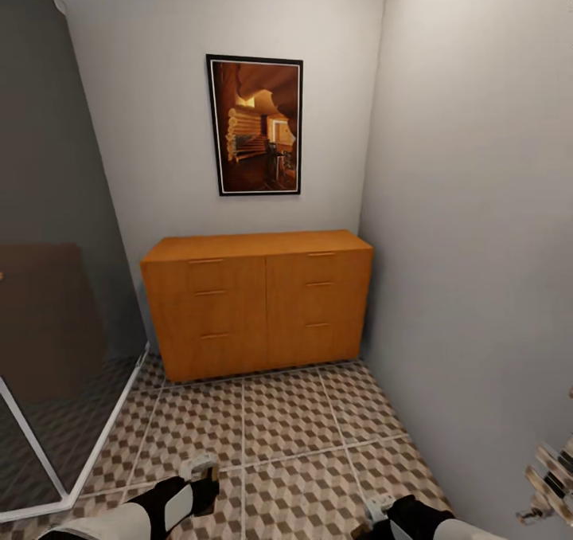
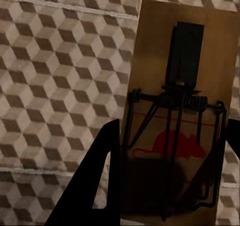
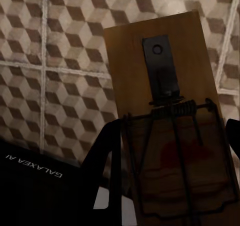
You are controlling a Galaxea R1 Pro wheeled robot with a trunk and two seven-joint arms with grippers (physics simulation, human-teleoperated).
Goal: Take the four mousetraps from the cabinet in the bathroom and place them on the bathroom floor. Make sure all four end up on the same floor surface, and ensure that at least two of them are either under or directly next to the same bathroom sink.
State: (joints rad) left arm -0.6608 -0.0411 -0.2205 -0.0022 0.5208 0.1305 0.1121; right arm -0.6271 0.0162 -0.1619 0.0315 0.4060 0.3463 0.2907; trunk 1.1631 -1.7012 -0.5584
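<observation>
1. As seen from the head camera, the cabinet [image 1: 259, 301] stands against the back wall under a framed picture [image 1: 255, 124], every drawer front shut, so nothing of its contents can be seen. The bathroom floor [image 1: 278, 428] stretches bare between it and the robot. The left gripper [image 1: 199, 470] and right gripper [image 1: 376, 508] sit low at the frame's edge, over the tiles; what they carry is too small to read here. A glass shower wall [image 1: 56, 285] lines the left side.

2. In the left wrist view, a mousetrap [image 2: 182, 116] sits between the dark fingers [image 2: 102, 176], which are closed on the near end of its board, with the tiles well below it. It looks a thin, stiff wooden slab, probably very light; the sprung wire and the red-printed bait end are best left alone, so the plain long edges are the sensible place to pinch. A flat board held by its edges could slip or swivel if the hold loosens.

3. In the right wrist view, a second mousetrap [image 3: 167, 131] is clamped the same way, the fingers [image 3: 107, 171] closed on its near end above the floor, beside a black body marked Galaxea. Same judgement: light, rigid, edge grip. Two traps are in hand; the other two I cannot see, presumably in the closed drawers.
</observation>
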